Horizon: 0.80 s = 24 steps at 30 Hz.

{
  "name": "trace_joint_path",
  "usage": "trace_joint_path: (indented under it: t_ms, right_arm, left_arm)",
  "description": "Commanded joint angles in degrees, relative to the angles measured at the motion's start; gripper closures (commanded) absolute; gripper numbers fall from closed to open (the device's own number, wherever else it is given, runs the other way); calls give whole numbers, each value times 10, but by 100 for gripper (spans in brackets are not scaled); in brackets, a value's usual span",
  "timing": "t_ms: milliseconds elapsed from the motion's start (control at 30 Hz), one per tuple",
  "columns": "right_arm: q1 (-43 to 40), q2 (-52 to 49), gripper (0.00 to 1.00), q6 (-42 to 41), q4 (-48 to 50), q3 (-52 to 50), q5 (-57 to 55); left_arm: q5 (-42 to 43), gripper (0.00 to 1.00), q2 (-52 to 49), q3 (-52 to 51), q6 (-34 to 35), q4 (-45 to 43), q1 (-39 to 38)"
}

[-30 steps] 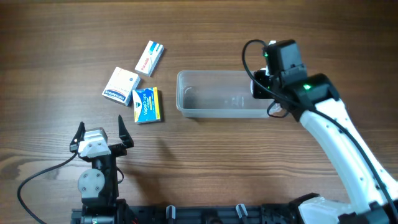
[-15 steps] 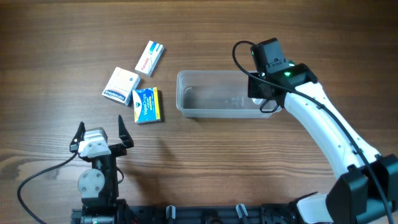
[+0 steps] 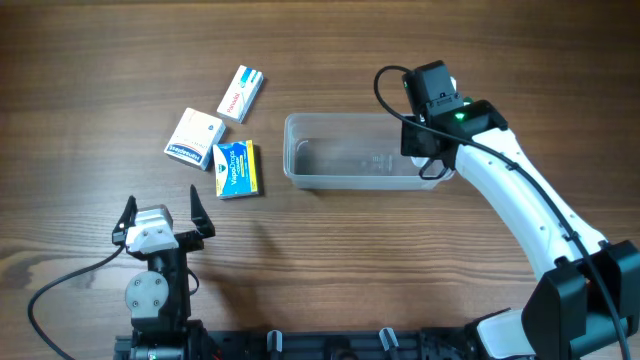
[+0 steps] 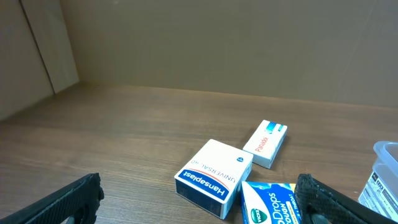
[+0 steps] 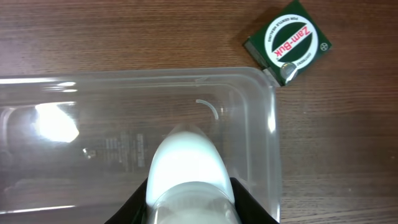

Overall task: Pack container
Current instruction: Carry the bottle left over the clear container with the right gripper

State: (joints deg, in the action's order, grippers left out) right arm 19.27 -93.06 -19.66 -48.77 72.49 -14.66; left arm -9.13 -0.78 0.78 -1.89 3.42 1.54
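Overhead: left gripper (image 3: 162,202) is held at 7 o'clock well above the table (image 3: 330,260). Its fingers are wide apart, holding and touching nothing.

Three boxes lie at 10 o'clock:
- Hansaplast box (image 3: 194,137)
- blue VapoDrops box (image 3: 237,169) just beside it
- white red-print box (image 3: 241,93) a little apart

The container (image 3: 350,182) lies just right of centre, long axis 9-to-3. Right gripper (image 3: 428,150) is over its 3 o'clock end, with the jaws hidden under the wrist here.

Right wrist view: fingers (image 5: 252,208) are clamped on a white rounded object (image 5: 186,168) above the container's inside. Can't tell if it touches the floor, and its rear is cut off. A green Zam-Buk box (image 5: 287,42) sits at 1 o'clock, just outside the corner.
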Motion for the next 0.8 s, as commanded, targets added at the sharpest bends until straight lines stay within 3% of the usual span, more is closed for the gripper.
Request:
trace_joint_path:
  t_ms: [0,767]
  right_arm:
    - [-8,-5,85,2,8,3,-19]
    - [-13,-12,89,19,20,-6,-19]
  left_arm:
    - [-3,0,6,-4,-9,-2,-3]
    - [-3,0,6,-4,-9,-2,-3]
